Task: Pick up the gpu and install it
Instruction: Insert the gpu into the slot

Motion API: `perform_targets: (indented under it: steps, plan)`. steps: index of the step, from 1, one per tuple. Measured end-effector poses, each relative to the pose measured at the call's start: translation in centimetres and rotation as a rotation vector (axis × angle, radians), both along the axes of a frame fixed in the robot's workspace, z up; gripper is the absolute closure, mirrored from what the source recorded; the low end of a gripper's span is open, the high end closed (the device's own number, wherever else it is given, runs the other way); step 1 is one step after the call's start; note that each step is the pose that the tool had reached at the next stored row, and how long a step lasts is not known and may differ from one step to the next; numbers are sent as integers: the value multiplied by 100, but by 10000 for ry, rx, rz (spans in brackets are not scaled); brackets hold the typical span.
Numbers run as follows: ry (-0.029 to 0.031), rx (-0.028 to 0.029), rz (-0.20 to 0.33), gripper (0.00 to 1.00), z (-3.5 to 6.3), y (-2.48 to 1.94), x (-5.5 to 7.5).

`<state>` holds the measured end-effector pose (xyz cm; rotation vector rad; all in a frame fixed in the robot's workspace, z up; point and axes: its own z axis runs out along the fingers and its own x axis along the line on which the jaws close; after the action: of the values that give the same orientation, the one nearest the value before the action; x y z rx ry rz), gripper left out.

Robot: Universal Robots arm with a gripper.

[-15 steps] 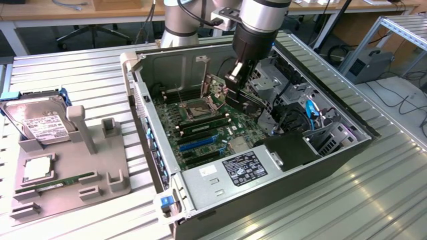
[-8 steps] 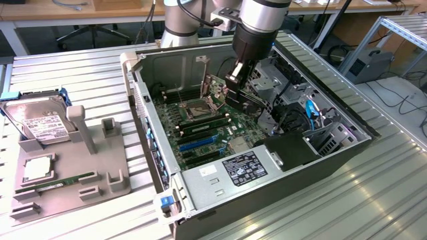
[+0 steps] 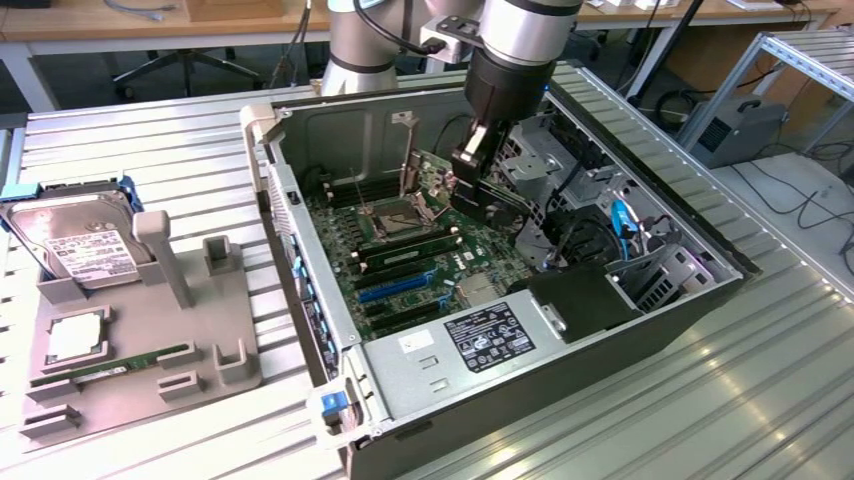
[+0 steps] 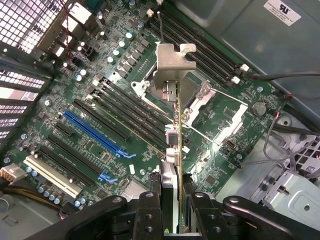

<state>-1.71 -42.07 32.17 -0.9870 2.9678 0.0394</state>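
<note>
GPU is clamped edge-on in the gripper, jaws partly closed on it, silver bracket at the far end. Pickup is done. Card is hung above the motherboard inside the case, not yet seated; blue slot below and off to one side looks empty. Case is set on a ribbed metal surface. Tray with hard drive is well away from the gripper, outside the case. Desks and cables are seen beyond.

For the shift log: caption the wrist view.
The gripper holds the gpu edge-on over the motherboard, silver bracket at the far end.
</note>
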Motion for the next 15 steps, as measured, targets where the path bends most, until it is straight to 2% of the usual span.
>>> perform_targets:
  steps: [15]
  plan:
    - [0,-11,404,73,-5,0,0]
